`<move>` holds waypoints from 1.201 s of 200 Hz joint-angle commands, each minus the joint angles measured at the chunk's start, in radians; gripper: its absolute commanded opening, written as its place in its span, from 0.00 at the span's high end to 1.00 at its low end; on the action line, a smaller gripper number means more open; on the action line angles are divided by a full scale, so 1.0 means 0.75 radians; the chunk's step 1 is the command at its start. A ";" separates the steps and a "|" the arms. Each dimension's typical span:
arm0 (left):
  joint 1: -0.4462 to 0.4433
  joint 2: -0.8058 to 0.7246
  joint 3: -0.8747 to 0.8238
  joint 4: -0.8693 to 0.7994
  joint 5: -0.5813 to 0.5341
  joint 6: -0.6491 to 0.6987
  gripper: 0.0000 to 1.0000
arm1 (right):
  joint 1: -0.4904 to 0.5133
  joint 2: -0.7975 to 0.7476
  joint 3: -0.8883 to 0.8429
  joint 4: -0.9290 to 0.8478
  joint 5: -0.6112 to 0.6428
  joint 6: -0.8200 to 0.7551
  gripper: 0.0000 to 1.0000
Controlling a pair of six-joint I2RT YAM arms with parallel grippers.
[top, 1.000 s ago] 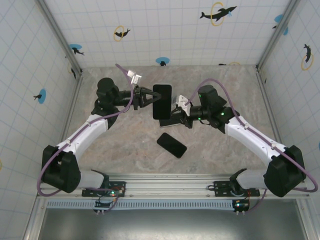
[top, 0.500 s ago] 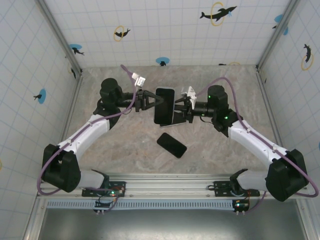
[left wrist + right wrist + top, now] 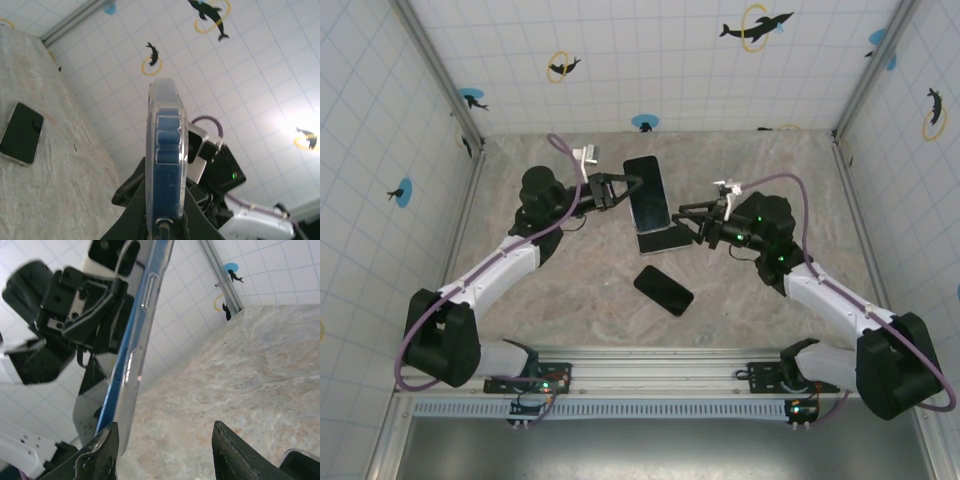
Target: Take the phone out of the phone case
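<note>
Releasing: right gripper (image 3: pixel 690 222) has spread its jaws and backed off right of centre. Left gripper (image 3: pixel 622 190) stays clamped on the phone case (image 3: pixel 647 197), upper centre, phone (image 3: pixel 169 165) apparently still inside; removal unfinished.

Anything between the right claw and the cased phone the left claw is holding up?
Nothing visible. The right claw stands open beside the phone, with only air between them. The left claw grips the phone's opposite side. A second phone lies on the table below, out of the path.
</note>
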 commanded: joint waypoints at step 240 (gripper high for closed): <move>0.003 -0.036 -0.045 0.286 -0.175 -0.282 1.00 | 0.055 0.026 -0.056 0.453 0.113 0.437 0.55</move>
